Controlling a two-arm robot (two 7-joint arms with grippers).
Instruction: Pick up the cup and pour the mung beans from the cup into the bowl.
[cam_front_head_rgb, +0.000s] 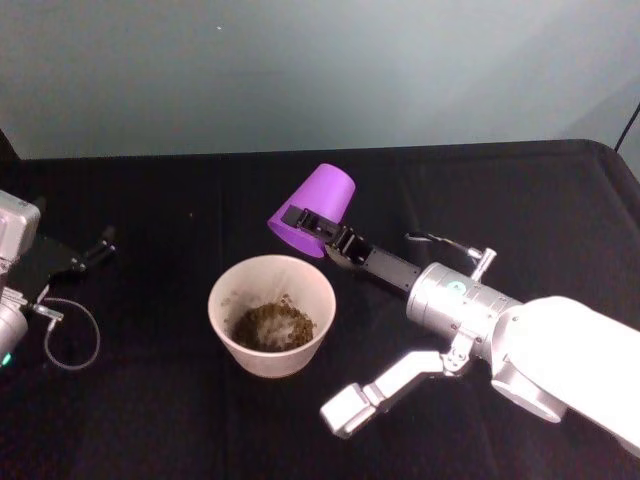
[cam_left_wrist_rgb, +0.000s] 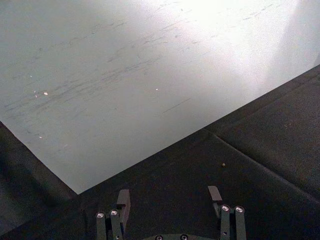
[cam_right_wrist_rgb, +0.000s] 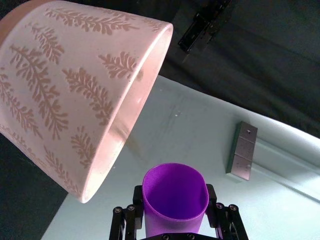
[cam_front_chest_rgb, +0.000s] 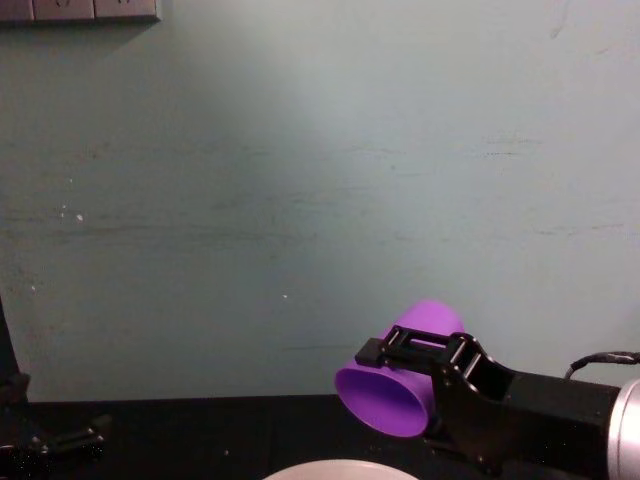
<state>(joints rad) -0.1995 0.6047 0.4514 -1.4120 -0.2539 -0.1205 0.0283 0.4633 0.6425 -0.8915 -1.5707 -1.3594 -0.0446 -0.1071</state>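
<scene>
Probably light, stiff and slippery, the small purple plastic cup (cam_front_head_rgb: 330, 190) hangs tipped over the round pale pinkish bowl's (cam_front_head_rgb: 213, 300) far rim, pinched mid-wall by the right gripper (cam_front_head_rgb: 315, 222); the left gripper (cam_left_wrist_rgb: 169, 192) rests spread, far left.

Mid-table the bowl (cam_front_head_rgb: 271, 316) is blocking low passage; my right gripper (cam_front_head_rgb: 305, 220) is holding the cup (cam_front_head_rgb: 328, 193) tilted above its far rim. A cable (cam_front_head_rgb: 70, 345) is looping at left. The table (cam_front_head_rgb: 150, 430) is lying open along its near side.
</scene>
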